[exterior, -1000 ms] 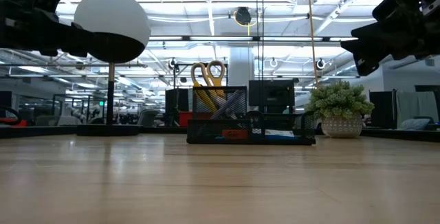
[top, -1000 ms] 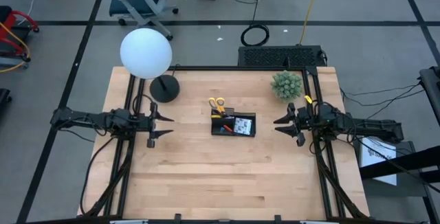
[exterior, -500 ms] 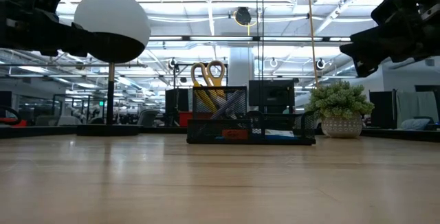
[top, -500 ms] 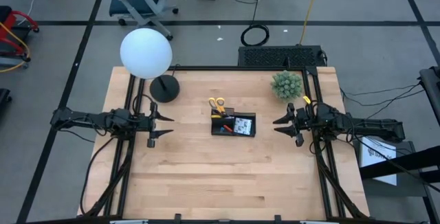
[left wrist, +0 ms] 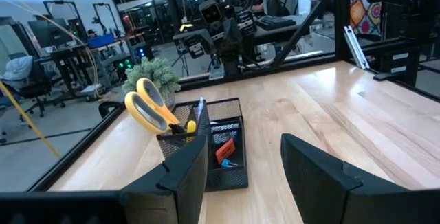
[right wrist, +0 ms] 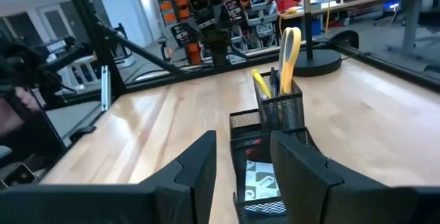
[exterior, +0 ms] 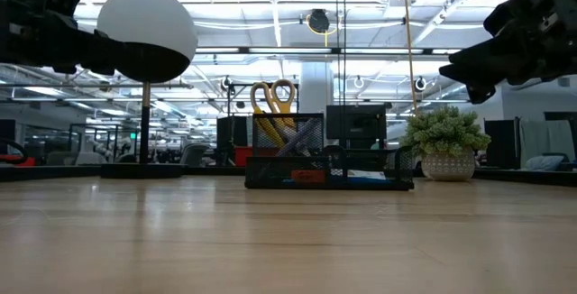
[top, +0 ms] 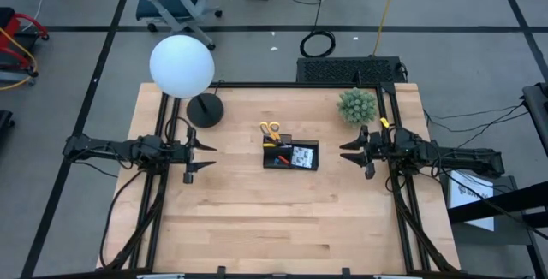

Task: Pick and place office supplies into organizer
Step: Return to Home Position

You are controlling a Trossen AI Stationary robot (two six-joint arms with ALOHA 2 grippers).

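Organizer [top: 290, 154], black mesh: mid-desk [top: 257, 219], between both hands, touching neither. Yellow-handled scissors [top: 271, 130] upright in taller compartment, beside pens [right wrist: 263, 85]. Red piece [left wrist: 225, 152] and black-and-white printed card [right wrist: 260, 176] in lower tray; print too small to read. Tray contents plain in wrist views, dim behind mesh in low view. Left hand [top: 212, 157] released, fingers apart, raised off desk. Right hand [top: 344, 154] likewise released, near potted plant [top: 356, 105].

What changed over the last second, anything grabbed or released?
Only the right gripper moved: it tilted slightly, its fingers nearer level in the low view, open and empty. Nothing was grabbed or released. The left gripper at the table's left, the organizer and the scissors stayed put.
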